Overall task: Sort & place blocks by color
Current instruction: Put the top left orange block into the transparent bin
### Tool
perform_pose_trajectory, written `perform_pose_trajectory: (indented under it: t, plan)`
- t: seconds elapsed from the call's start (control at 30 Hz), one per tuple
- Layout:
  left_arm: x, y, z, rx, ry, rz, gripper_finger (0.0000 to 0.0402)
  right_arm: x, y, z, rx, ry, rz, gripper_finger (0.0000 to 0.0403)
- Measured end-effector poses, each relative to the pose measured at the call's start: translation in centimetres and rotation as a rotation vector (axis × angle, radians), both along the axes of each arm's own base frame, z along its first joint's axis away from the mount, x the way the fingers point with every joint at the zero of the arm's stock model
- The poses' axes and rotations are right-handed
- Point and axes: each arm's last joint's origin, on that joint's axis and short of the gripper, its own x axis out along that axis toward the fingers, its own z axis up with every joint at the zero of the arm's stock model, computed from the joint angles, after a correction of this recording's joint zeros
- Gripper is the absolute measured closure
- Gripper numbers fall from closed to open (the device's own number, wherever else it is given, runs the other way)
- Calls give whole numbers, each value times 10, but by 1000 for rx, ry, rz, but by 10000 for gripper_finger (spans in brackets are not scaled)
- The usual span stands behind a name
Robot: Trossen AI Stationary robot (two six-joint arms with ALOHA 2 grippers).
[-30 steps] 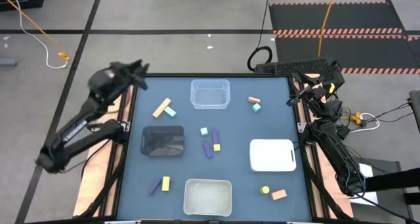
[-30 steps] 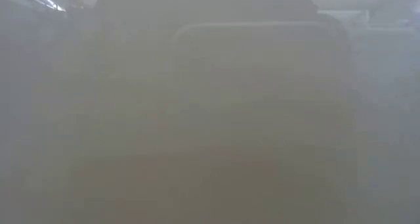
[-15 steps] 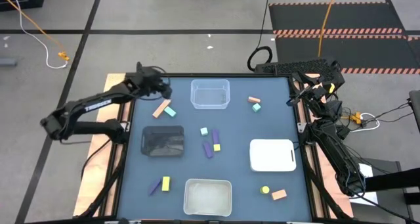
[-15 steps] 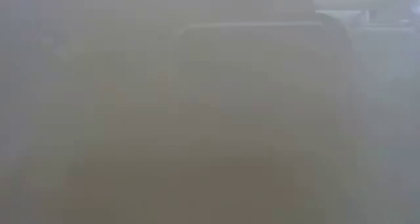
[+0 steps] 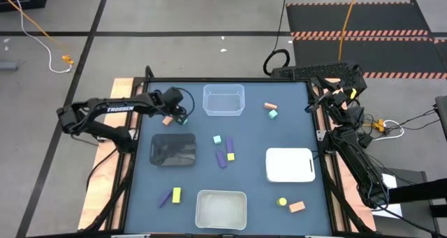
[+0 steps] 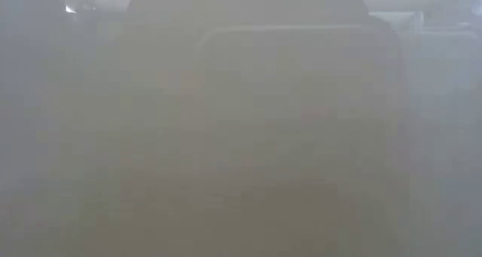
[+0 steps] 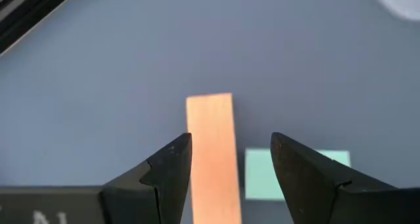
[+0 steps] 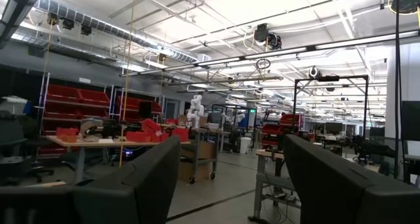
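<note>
Left gripper (image 5: 183,116) hangs low over the orange bar (image 7: 211,155) just left of the far clear tray (image 5: 223,100), jaws spread, nothing pinched; the bar lies between the fingertips (image 7: 174,159) in the wrist view, with a teal block (image 7: 259,175) just beside it. Other blocks sit loose on the bench (image 5: 293,126): a teal cube (image 5: 217,139), purple bars (image 5: 221,159) and a yellow piece (image 5: 230,156) below that tray, orange and teal pieces (image 5: 271,109) to its right. Black tray (image 5: 173,149) and white tray (image 5: 289,164) lie nearer. Right gripper (image 8: 230,184) is parked off the bench's right edge, jaws spread, empty, facing the room.
</note>
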Motion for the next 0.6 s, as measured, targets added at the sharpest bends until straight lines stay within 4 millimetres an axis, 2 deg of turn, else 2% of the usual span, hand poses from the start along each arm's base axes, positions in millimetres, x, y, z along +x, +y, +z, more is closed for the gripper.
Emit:
perform_pose_trajectory:
  t: [0.17, 0.3, 0.5, 0.6]
  plan:
    - [1, -3, 0, 35, -10, 106, 192, 0, 0, 0, 0, 0, 0, 140]
    - [1, -7, -1, -11, -45, 189, 192, 0, 0, 0, 0, 0, 0, 140]
    - [-9, -22, -6, -102, 69, 291, 190, 0, 0, 0, 0, 0, 0, 140]
    - [-12, -28, -7, -120, 102, 311, 172, 0, 0, 0, 0, 0, 0, 140]
